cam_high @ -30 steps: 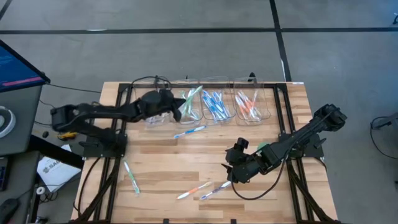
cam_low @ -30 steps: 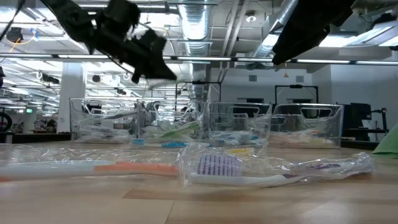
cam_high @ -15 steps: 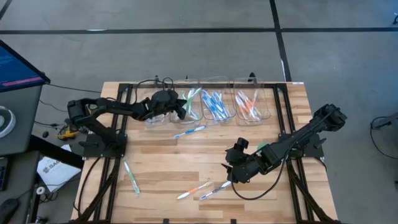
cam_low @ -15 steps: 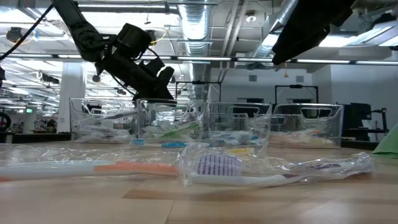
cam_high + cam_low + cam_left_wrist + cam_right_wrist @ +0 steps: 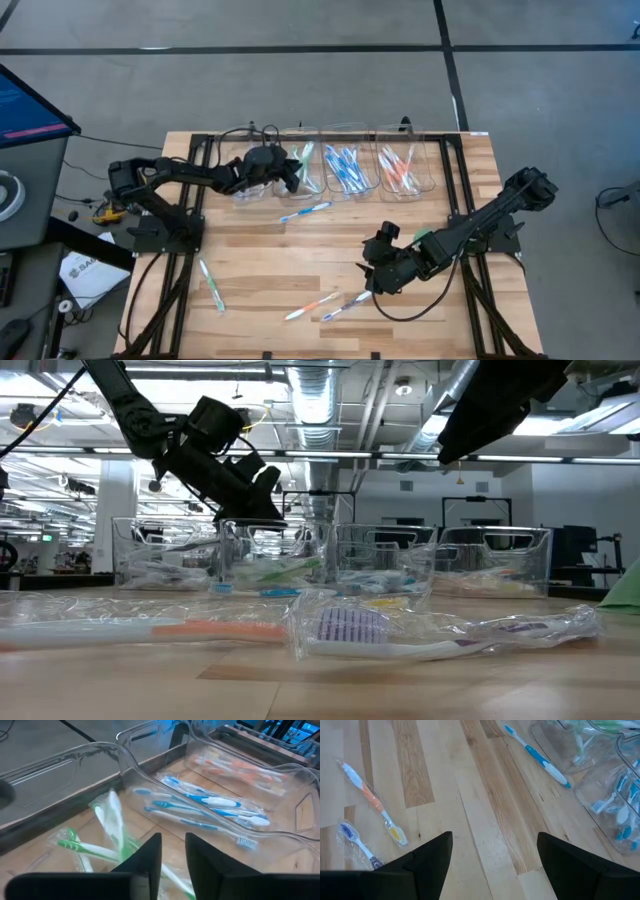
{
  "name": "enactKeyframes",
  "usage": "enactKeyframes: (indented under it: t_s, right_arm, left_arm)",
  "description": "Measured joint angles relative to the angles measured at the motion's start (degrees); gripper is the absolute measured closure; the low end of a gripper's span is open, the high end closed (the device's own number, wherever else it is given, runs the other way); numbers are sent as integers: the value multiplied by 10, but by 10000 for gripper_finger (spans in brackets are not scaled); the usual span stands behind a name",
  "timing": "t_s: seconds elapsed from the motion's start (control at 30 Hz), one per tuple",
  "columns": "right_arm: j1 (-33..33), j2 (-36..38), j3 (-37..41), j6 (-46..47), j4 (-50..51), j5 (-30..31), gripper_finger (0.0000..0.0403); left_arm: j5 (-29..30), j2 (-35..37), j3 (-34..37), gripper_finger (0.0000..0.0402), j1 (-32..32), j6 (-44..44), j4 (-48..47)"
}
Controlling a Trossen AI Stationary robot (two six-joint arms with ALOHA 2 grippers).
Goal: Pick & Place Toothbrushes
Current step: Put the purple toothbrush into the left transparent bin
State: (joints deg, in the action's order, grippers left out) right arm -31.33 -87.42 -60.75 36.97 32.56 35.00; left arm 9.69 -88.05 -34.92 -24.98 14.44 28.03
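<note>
Left claw [image 5: 292,171] slightly spread above the bin [image 5: 75,810] of green toothbrushes [image 5: 107,837]; right claw [image 5: 368,283] spread wide, mid-table [image 5: 250,250]

In the high view the left hand [image 5: 290,172] covers part of the green bin [image 5: 300,178], so what lies under it stays unseen. The purple toothbrush [image 5: 357,842] runs under the right hand [image 5: 492,857] in the right wrist view, its handle hidden. In the low view the right arm [image 5: 500,400] is cut off at 12 o'clock. The bins [image 5: 330,560] there blur together; their contents cannot be sorted. Its wrapped toothbrush [image 5: 150,630] leaves the frame at 9 o'clock.
</note>
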Motion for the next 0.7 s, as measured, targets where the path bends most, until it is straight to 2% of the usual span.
enactKeyframes:
  t_s: [0.13, 0.37, 0.47, 0.7]
  right_arm:
    - [-2, 0, 0, 1, 0, 0, 117]
    - [-2, 0, 0, 15, 0, -5, 117]
    - [-6, 0, 0, 12, -1, -5, 117]
    - [-29, 0, 0, -76, -30, -5, 117]
  left_arm:
    - [0, 4, 0, 310, 7, 0, -1]
    - [-74, 40, 0, 304, 32, 0, -9]
    - [-85, 63, 0, 304, 59, -21, -13]
    - [-86, 123, 0, 304, 154, -118, -11]
